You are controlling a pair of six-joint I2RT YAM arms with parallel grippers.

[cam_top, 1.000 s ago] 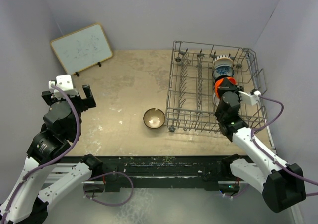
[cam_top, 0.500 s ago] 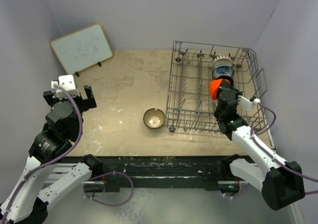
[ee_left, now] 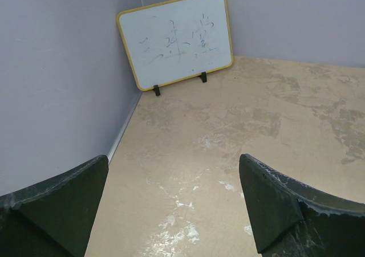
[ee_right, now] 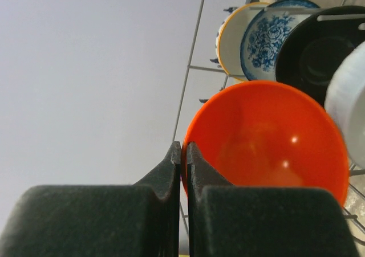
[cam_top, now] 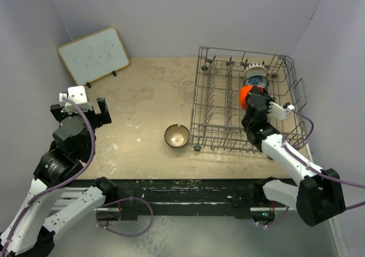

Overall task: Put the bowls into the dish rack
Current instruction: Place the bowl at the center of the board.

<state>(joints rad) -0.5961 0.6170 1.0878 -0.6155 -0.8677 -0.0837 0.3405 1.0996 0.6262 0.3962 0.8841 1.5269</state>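
Right gripper (ee_right: 183, 150): fingers pressed together, at rim of orange-red bowl (ee_right: 268, 149) held over dish rack (cam_top: 208, 97). Brown bowl (cam_top: 177, 135): on table (cam_top: 148, 97), left of rack, nearer right arm. Left gripper (ee_left: 174, 163): spread, empty

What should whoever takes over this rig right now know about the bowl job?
Left hand: open, empty, above the table near the whiteboard.
Right hand: shut on the orange bowl by its rim, above the dish rack.
Done: cream-beige bowl, blue-and-white bowl, black bowl and white bowl sit in the rack.
Left: seat and release the orange bowl, then fetch the brown bowl, upright on the table left of the rack.
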